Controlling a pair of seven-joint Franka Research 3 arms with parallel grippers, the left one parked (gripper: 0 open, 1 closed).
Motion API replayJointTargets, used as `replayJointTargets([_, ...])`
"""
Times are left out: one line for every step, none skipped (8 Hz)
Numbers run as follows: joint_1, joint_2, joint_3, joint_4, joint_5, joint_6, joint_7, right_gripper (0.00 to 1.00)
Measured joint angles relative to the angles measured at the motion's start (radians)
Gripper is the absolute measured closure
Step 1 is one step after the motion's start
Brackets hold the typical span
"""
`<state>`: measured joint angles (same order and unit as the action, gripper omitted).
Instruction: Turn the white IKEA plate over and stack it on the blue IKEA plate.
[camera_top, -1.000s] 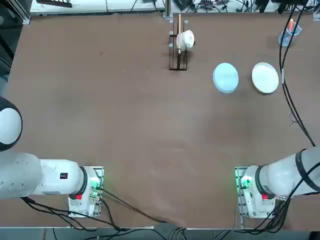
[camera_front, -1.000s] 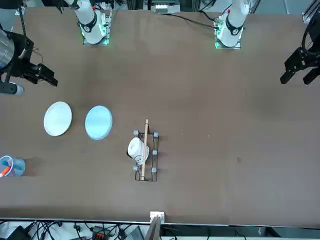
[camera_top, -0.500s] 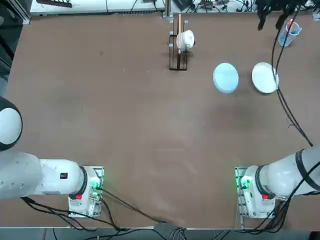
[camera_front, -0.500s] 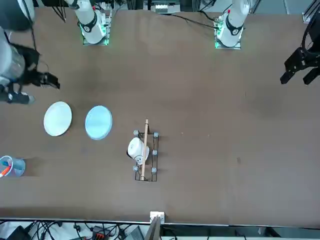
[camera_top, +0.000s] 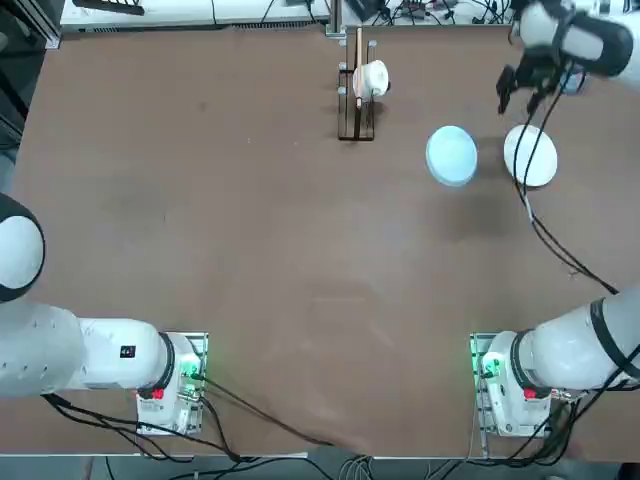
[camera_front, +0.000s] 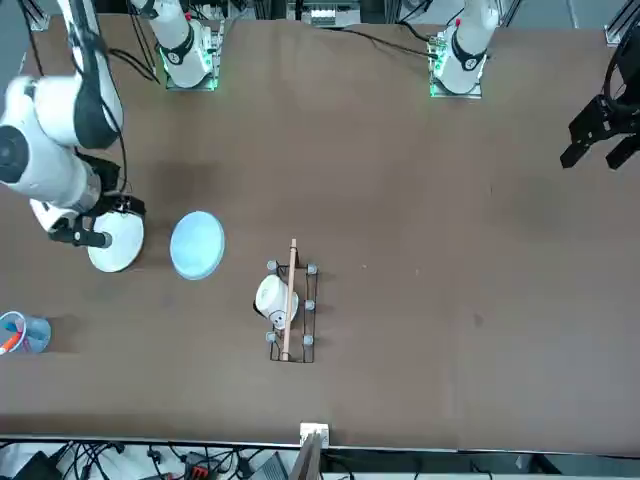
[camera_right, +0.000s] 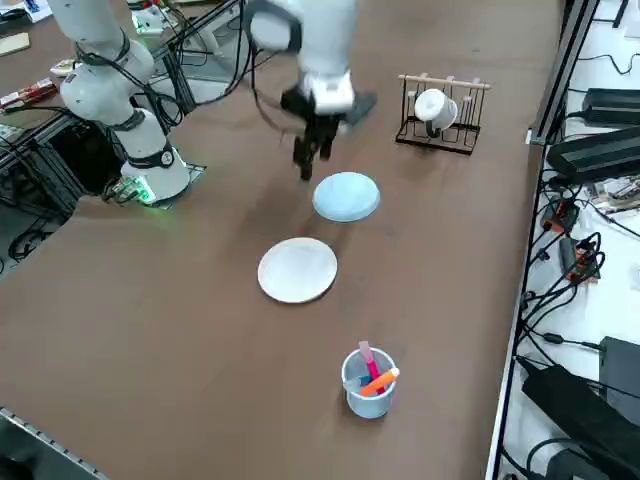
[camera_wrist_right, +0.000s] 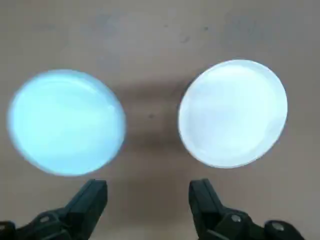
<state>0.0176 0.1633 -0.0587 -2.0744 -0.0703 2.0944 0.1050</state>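
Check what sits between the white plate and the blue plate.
Only bare tabletop: the right side view shows a strip of it between white plate and blue plate. The right gripper is open above the table.

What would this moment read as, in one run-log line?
right pincer: open, empty, above table | white plate: on table, beside blue plate, apart | stacking: not done
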Motion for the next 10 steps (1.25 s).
replayJointTargets([-0.051, 0.014, -0.002, -0.085, 0.0, 0.11, -0.045, 0.0])
replayJointTargets([-0.084, 0.042, -0.004, -0.125, 0.0, 0.168, -0.072, 0.0])
replayJointTargets([-0.097, 0.079, -0.004, -0.135, 0.0, 0.208, -0.078, 0.0])
replayJointTargets([-0.096, 0.117, -0.002, -0.135, 0.0, 0.242, -0.078, 0.0])
replayJointTargets([-0.096, 0.146, 0.002, -0.134, 0.0, 0.261, -0.078, 0.0])
replayJointTargets([-0.095, 0.168, 0.004, -0.132, 0.0, 0.28, -0.078, 0.0])
replayJointTargets([-0.095, 0.189, 0.004, -0.126, -0.001, 0.301, -0.078, 0.02])
replayJointTargets([-0.095, 0.21, 0.004, -0.12, -0.01, 0.319, -0.078, 0.05])
replayJointTargets([-0.095, 0.226, 0.004, -0.114, -0.018, 0.325, -0.078, 0.19])
replayJointTargets([-0.095, 0.234, 0.004, -0.109, -0.02, 0.327, -0.078, 0.4])
